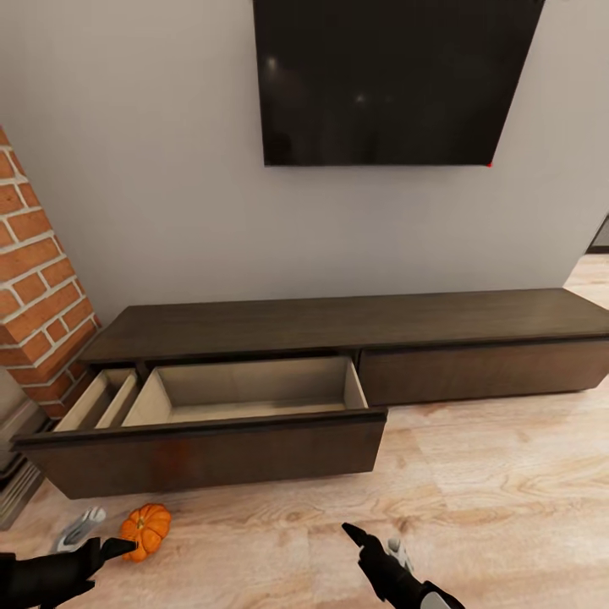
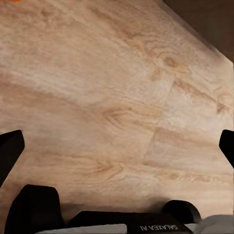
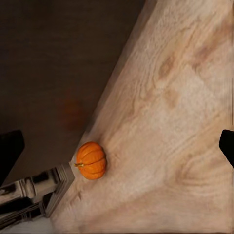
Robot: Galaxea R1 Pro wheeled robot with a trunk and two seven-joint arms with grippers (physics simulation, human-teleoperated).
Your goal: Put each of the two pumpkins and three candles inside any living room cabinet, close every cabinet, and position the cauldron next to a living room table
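A black wall-mounted television [image 1: 393,80] hangs above the long dark cabinet [image 1: 355,326], whose left drawer [image 1: 203,427] stands pulled out, its pale interior bare. On the wood floor [image 1: 491,491] before that drawer front lies one orange pumpkin [image 1: 146,530], just beside the right gripper. Both the left gripper and the right gripper [image 1: 365,541] have their fingers spread apart, holding nothing.

Both arms are matte black with pale grey wrist parts; the left pincer [image 2: 117,146] base reads "GALAXEA".
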